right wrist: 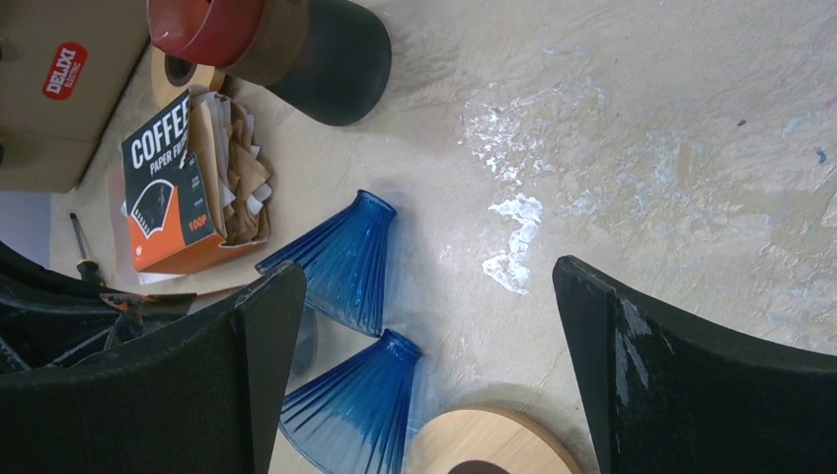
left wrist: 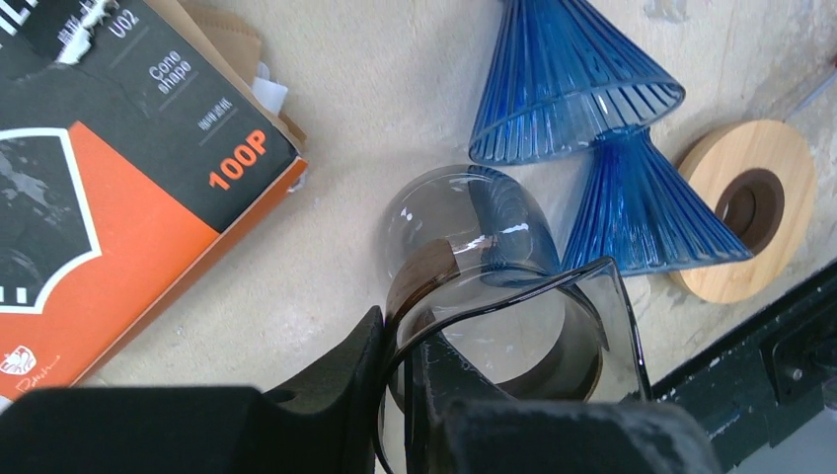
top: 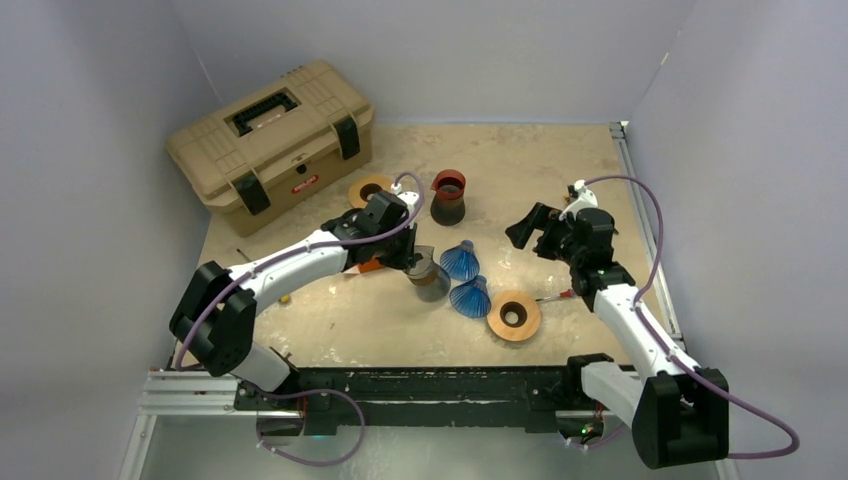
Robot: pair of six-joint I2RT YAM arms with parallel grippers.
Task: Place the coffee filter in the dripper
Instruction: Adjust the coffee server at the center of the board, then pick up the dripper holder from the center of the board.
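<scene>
Two blue ribbed cone drippers lie on their sides mid-table; they also show in the left wrist view and the right wrist view. The orange-and-black coffee filter box lies flat with brown paper filters spilling from its open end; in the top view my left arm mostly hides it. My left gripper is shut on the rim of a smoky glass carafe, just left of the drippers. My right gripper is open and empty, right of the drippers.
A wooden ring lies beside the near dripper, another by the tan toolbox at back left. A dark carafe with a red top stands behind the drippers. A small screwdriver lies near the right arm.
</scene>
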